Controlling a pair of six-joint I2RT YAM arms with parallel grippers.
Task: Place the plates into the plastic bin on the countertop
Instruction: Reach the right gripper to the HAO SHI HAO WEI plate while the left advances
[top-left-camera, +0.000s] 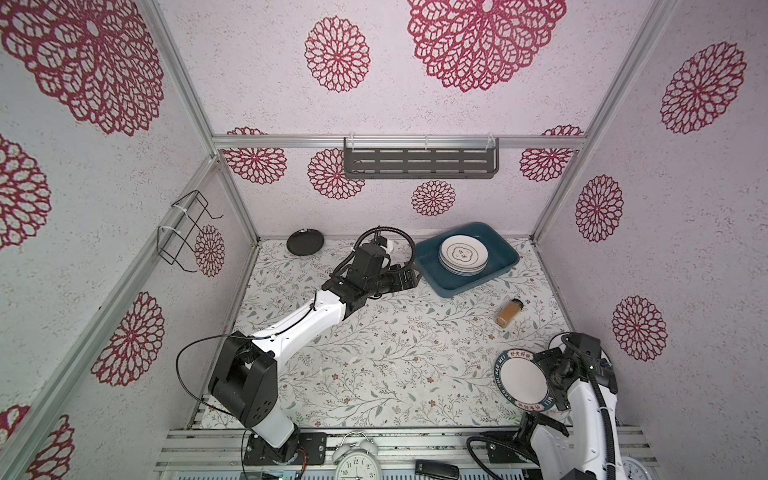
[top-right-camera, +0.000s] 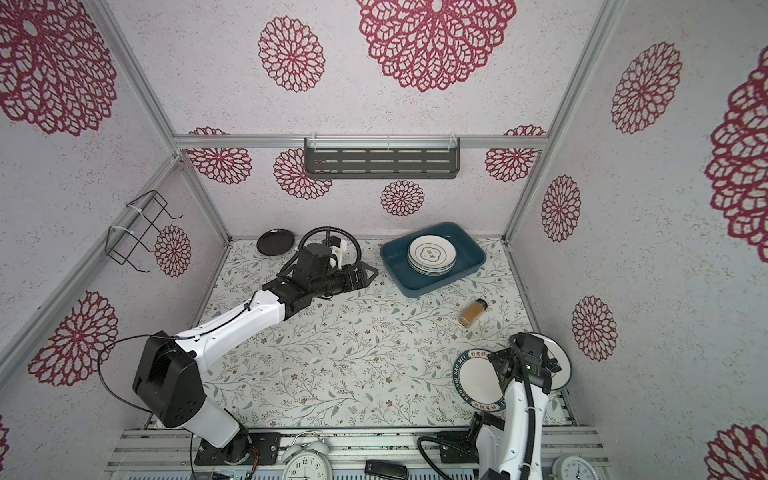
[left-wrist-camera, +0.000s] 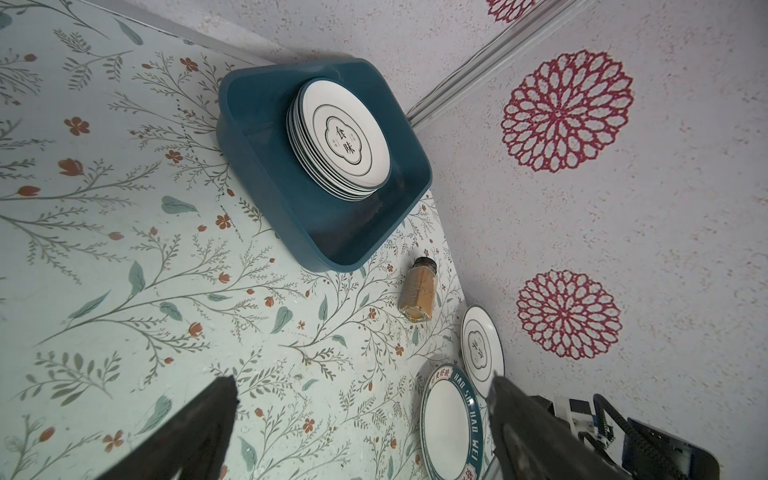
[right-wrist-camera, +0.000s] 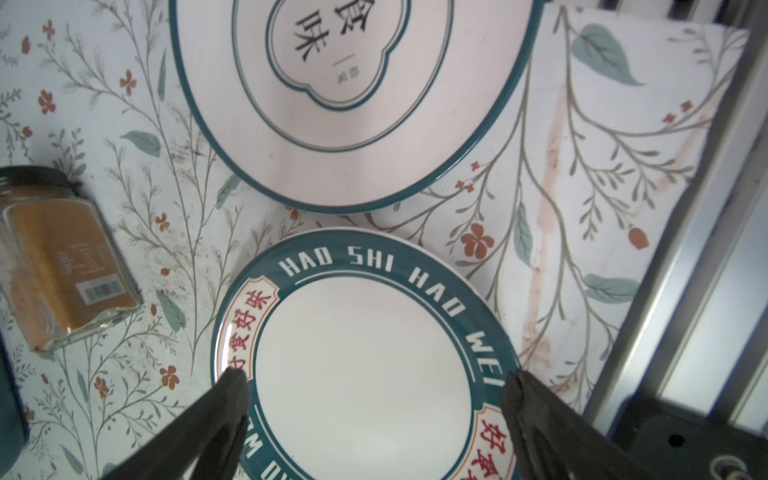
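The teal plastic bin (top-left-camera: 446, 291) (left-wrist-camera: 316, 232) sits at the back right of the countertop (top-left-camera: 374, 353) and holds a stack of white plates (top-left-camera: 463, 254) (left-wrist-camera: 345, 137), a cloud-outline one on top. A small black plate (top-left-camera: 305, 242) lies at the back left. At the front right lie a teal lettered-rim plate (top-left-camera: 521, 380) (right-wrist-camera: 365, 365) and a cloud-outline plate (right-wrist-camera: 353, 104) (top-right-camera: 557, 353). My right gripper (right-wrist-camera: 374, 382) hangs open just above the lettered plate, its fingertips over opposite rims. My left gripper (top-left-camera: 409, 276) (left-wrist-camera: 361, 388) is open and empty, left of the bin.
A spice jar (top-left-camera: 509, 312) (left-wrist-camera: 417, 295) lies on its side between the bin and the front plates. A grey slotted shelf (top-left-camera: 419, 164) hangs on the back wall, a wire rack (top-left-camera: 183, 232) on the left wall. An alarm clock (top-left-camera: 357, 461) stands beyond the front rail.
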